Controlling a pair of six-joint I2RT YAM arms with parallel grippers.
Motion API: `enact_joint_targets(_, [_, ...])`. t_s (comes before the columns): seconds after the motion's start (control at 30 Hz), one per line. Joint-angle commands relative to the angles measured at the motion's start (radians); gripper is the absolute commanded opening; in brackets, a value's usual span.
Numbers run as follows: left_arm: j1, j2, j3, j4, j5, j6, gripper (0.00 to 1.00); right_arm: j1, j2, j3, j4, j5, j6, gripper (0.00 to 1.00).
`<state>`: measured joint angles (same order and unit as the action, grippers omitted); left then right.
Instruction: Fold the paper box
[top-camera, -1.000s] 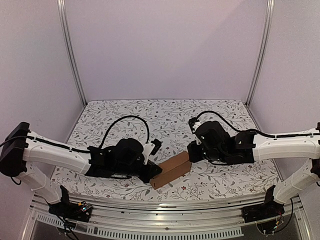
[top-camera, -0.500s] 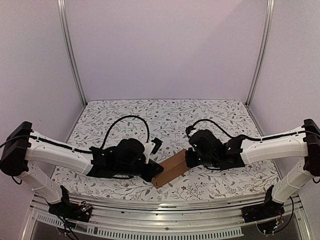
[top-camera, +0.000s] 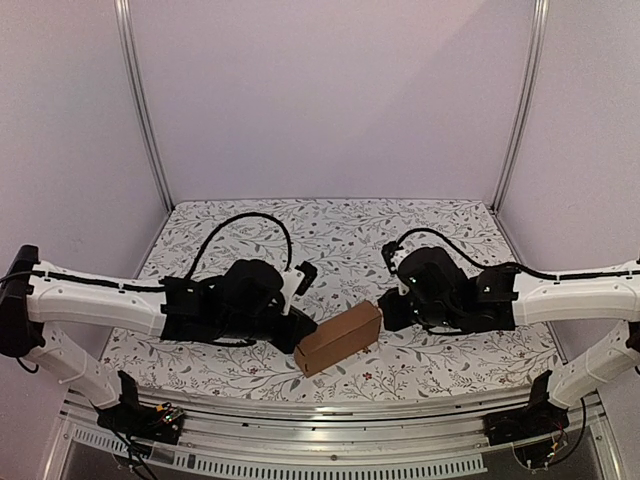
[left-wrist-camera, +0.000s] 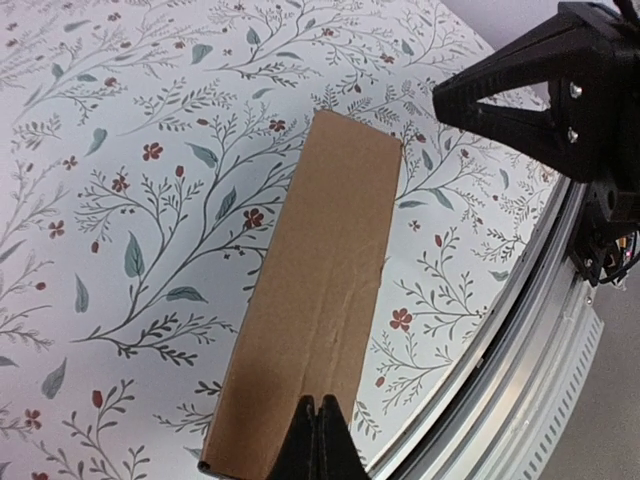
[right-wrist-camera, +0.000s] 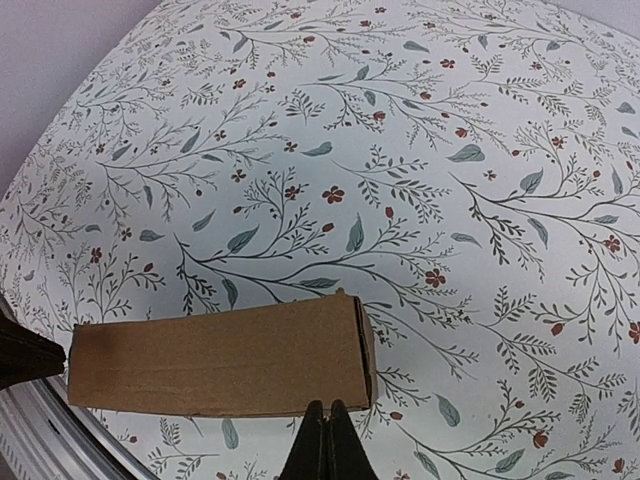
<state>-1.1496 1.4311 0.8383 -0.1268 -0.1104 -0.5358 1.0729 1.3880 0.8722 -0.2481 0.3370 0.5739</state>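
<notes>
The paper box (top-camera: 339, 337) is a closed brown oblong carton lying slantwise on the floral table near the front edge. My left gripper (top-camera: 298, 343) is shut at its near-left end. In the left wrist view the shut fingertips (left-wrist-camera: 321, 402) overlap the box (left-wrist-camera: 325, 270) at its near end, with nothing between them. My right gripper (top-camera: 384, 314) is shut at the box's far-right end. In the right wrist view that gripper (right-wrist-camera: 327, 407) sits at the lower edge of the box (right-wrist-camera: 215, 360), close to its closed end flap.
The floral table cover (top-camera: 330, 230) stretches back to white walls with metal corner posts (top-camera: 140, 100). An aluminium rail (left-wrist-camera: 520, 330) runs along the front edge, just beside the box. Black cables (top-camera: 245, 230) loop over both arms.
The right arm pushed in against the box and drew back a little to the right. The left arm shifted left. The box, first showing two stepped panels, now looks like one closed carton.
</notes>
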Motion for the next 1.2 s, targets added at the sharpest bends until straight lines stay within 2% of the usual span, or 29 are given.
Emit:
enact_joint_targets(0.0, [0.026, -0.052, 0.042, -0.07, -0.043, 0.044, 0.0, 0.015, -0.05, -0.002, -0.029, -0.017, 0.023, 0.0])
enact_joint_targets(0.27, [0.094, -0.006, 0.085, -0.093, -0.05, 0.067, 0.0, 0.083, -0.012, -0.113, 0.061, 0.011, 0.176, 0.0])
enact_joint_targets(0.57, [0.14, 0.123, 0.102, -0.064, 0.044, 0.06, 0.0, 0.114, 0.156, -0.23, 0.352, -0.03, 0.429, 0.0])
enact_joint_targets(0.93, [0.148, 0.203, 0.122, -0.047, 0.103, 0.044, 0.0, 0.114, 0.29, -0.189, 0.454, 0.001, 0.518, 0.0])
enact_joint_targets(1.17, [0.149, 0.199, 0.117, -0.051, 0.15, 0.041, 0.0, 0.101, 0.318, -0.098, 0.455, -0.017, 0.468, 0.0])
